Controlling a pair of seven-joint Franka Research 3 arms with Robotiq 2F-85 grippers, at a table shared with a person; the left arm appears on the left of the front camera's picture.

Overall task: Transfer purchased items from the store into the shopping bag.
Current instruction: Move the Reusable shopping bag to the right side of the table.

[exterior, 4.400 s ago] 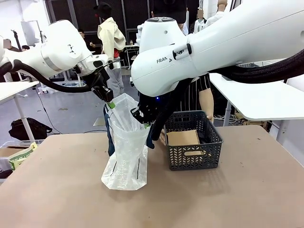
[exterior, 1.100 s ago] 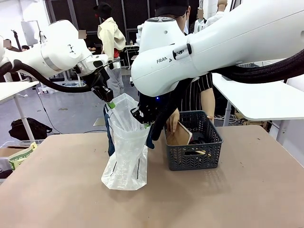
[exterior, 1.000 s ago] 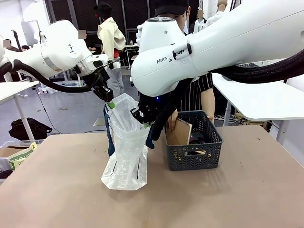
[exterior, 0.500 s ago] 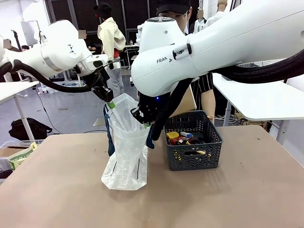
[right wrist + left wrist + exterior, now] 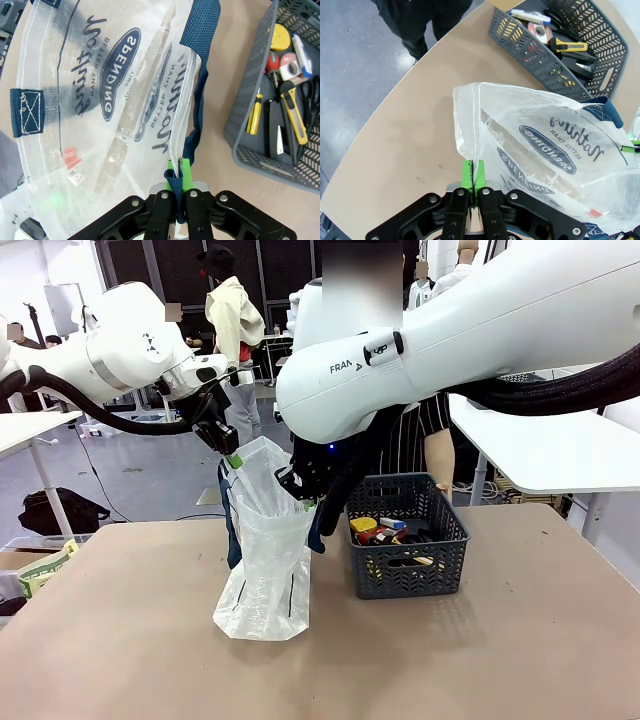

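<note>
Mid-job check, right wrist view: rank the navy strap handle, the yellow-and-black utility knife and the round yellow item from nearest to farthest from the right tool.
1. Navy strap handle of the translucent white plastic bag: pinched in the right tool.
2. Yellow-and-black utility knife: mid-basket in the dark grey lattice basket, to the tool's right in this picture.
3. Round yellow item: the basket's far end, top of the picture.
</note>
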